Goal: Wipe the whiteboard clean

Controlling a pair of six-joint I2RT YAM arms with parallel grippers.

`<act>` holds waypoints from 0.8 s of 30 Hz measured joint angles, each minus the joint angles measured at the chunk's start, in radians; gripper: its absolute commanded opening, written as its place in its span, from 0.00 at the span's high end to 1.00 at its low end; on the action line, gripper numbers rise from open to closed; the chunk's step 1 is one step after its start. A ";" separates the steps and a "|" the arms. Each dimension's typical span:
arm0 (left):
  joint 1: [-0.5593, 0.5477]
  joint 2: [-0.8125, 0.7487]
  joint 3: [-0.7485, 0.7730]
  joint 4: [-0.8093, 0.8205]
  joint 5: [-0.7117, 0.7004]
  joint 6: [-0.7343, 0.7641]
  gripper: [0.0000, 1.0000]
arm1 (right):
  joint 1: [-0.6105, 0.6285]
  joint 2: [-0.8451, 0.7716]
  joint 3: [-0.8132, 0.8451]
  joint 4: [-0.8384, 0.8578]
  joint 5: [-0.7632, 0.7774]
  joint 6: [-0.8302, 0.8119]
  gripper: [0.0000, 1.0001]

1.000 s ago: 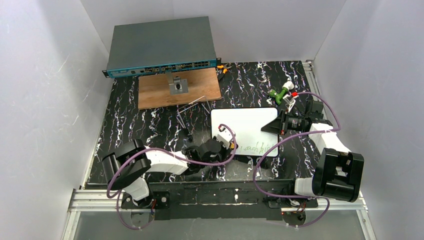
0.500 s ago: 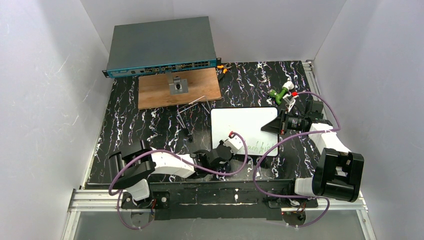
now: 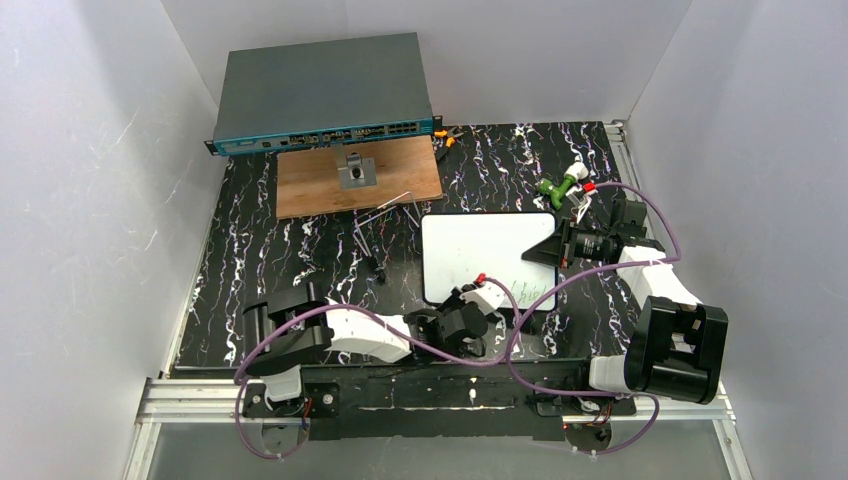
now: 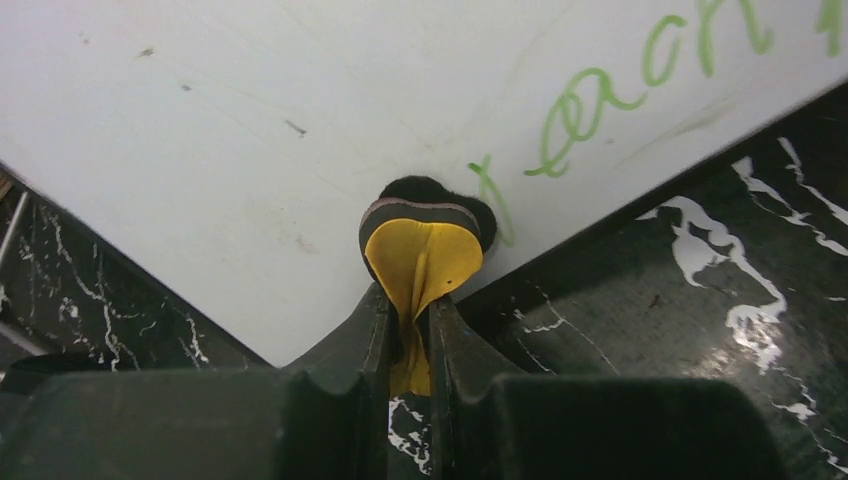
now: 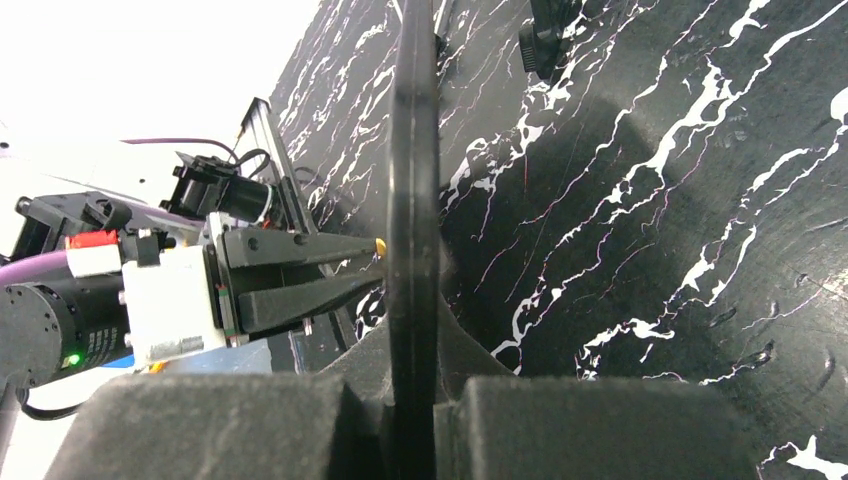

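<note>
The whiteboard [image 3: 470,250] is held up above the black marbled table, with green handwriting [image 3: 527,291] left near its front right corner. My left gripper [image 4: 410,312] is shut on a small yellow eraser with a black felt tip [image 4: 424,240]. The felt presses on the whiteboard [image 4: 250,140] close to its near edge, just left of the green letters [image 4: 590,100]. My right gripper [image 5: 412,350] is shut on the whiteboard's black rim [image 5: 412,180], seen edge-on. In the top view this right gripper [image 3: 553,252] clamps the board's right edge.
A grey network switch [image 3: 325,92] sits at the back, with a brown wooden panel [image 3: 400,180] carrying a metal bracket in front of it. Bent wire pieces [image 3: 385,212] lie left of the board. A green and white item [image 3: 560,185] lies at the right.
My left arm has turned its gripper with the eraser, and green writing is still on the board. The right arm has not moved.
</note>
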 measured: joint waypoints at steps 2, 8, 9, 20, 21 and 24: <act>0.008 -0.003 0.006 -0.030 -0.021 -0.032 1.00 | 0.000 0.000 0.000 0.002 -0.001 0.000 0.99; 0.105 -0.069 0.002 -0.117 -0.005 -0.142 1.00 | 0.000 0.000 0.000 -0.001 -0.001 0.006 0.99; 0.130 -0.094 -0.011 -0.110 0.021 -0.164 1.00 | 0.000 0.000 0.000 -0.005 -0.001 0.008 0.99; 0.225 -0.207 -0.071 0.010 0.412 -0.253 1.00 | 0.009 0.000 0.000 -0.045 0.004 0.008 0.99; 0.229 -0.192 -0.051 0.007 0.461 -0.253 1.00 | 0.009 0.000 0.000 -0.045 0.004 0.008 0.99; 0.241 -0.136 0.028 -0.011 0.583 -0.252 1.00 | 0.009 -0.001 0.000 -0.046 0.005 0.008 0.99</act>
